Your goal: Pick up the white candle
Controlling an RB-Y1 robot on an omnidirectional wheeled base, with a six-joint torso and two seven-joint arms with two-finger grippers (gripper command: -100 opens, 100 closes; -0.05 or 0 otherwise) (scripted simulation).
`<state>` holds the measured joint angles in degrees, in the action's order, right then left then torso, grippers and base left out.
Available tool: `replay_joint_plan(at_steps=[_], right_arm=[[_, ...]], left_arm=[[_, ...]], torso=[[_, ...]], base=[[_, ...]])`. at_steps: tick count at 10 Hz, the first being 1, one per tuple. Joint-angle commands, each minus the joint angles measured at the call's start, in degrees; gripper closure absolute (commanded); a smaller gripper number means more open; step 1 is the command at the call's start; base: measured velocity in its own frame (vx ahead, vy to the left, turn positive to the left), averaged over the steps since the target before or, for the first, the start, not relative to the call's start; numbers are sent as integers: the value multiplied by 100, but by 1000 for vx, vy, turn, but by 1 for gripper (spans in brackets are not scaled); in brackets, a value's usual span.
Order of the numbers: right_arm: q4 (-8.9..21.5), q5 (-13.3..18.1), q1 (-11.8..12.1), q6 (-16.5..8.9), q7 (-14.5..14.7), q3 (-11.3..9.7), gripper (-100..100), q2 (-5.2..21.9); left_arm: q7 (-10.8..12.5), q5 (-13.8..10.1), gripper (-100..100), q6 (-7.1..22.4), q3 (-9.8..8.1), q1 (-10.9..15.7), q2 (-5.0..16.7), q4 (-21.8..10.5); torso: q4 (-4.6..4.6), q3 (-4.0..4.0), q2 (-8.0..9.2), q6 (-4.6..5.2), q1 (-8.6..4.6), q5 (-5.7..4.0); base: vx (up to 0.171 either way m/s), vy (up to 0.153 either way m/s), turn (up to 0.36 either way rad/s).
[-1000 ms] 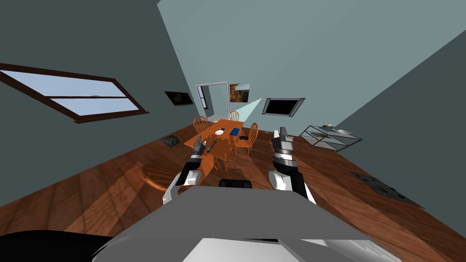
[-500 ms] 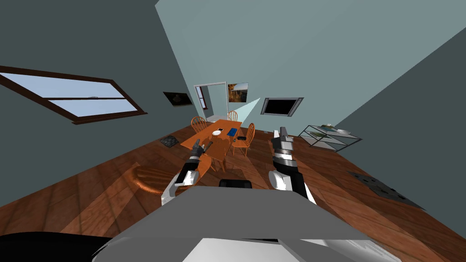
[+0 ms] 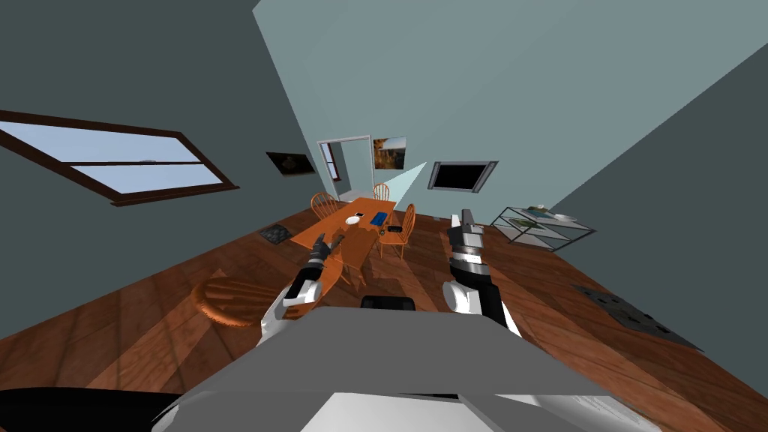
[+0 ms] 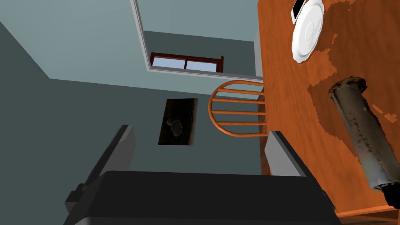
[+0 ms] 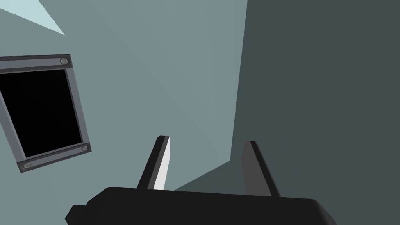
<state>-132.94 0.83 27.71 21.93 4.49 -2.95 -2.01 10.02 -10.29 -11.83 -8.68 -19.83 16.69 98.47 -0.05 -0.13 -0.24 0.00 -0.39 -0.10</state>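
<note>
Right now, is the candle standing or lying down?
Lying down. In the left wrist view the candle lies lengthwise on the table, crosswise to the upright chair back.

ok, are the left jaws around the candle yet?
No, the grey candle sits on the orange table beside the left gripper, outside its open jaws.

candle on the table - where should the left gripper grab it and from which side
Grip the candle mid-length, fingers across its narrow width: it is a long, rough cylinder that seems to lie on the table. Come from above, probably; the open left gripper sits off to its side, near the table's edge.
</note>
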Motion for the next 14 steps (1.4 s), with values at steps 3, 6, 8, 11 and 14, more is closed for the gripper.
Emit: replay_joint_plan(at_steps=[3,6,8,11,14], right_arm=[[0,0,0,0,0,0,0,0],[0,0,0,0,0,0,0,0],[0,0,0,0,0,0,0,0],[0,0,0,0,0,0,0,0],[0,0,0,0,0,1,0,1]], left_arm=[[129,-86,-100,190,-196,99,116,-475],[292,-198,-100,499,-493,251,307,-963],[367,-248,-100,665,-650,328,404,-1256],[438,-294,-100,836,-812,407,502,-1626],[503,-335,-100,1014,-977,486,601,-1958]], torso=[[0,0,1,-1,8,1],[-2,-4,-6,0,6,1],[-3,-6,-8,0,6,0],[-2,-5,-8,0,5,1],[-1,-3,-5,-1,19,4]], base=[[55,-88,1],[85,-109,-4],[84,-95,-1],[77,-90,-2],[73,-56,-3]])
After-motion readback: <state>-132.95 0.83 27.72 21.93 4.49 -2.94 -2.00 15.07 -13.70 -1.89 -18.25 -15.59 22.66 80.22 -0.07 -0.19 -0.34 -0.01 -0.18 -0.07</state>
